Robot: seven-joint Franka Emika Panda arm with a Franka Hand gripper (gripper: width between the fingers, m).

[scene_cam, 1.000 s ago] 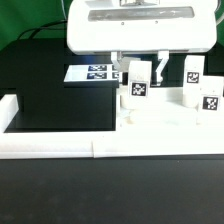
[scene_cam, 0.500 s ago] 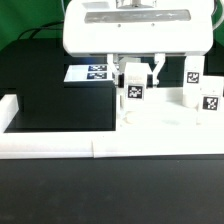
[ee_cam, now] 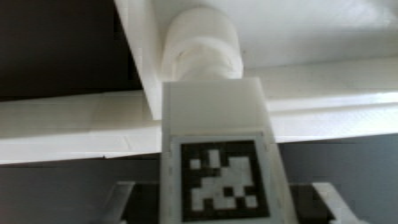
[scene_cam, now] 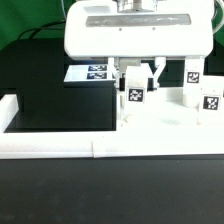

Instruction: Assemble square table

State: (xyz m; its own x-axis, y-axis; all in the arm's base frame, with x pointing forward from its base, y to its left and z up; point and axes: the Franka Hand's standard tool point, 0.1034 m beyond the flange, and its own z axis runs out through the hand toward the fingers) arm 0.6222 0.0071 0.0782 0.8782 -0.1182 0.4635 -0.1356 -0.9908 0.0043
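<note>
My gripper (scene_cam: 136, 80) is shut on a white table leg (scene_cam: 134, 94), its black-and-white tag facing the camera. It holds the leg upright over the left part of the white square tabletop (scene_cam: 168, 124). In the wrist view the leg (ee_cam: 217, 150) fills the middle between my two fingers (ee_cam: 135, 203), and its round peg end (ee_cam: 201, 48) points at the tabletop (ee_cam: 71, 125). Whether the peg touches the panel I cannot tell. Two more tagged legs (scene_cam: 192, 72) (scene_cam: 210, 100) stand on the exterior view's right.
The marker board (scene_cam: 88, 72) lies flat behind the gripper on the exterior view's left. A long low white border wall (scene_cam: 55, 146) runs along the front and up the left side, around a black surface (scene_cam: 60, 105).
The held leg has shifted slightly towards the exterior view's left and a little lower, and now hangs straighter. The jaws keep the same grip.
</note>
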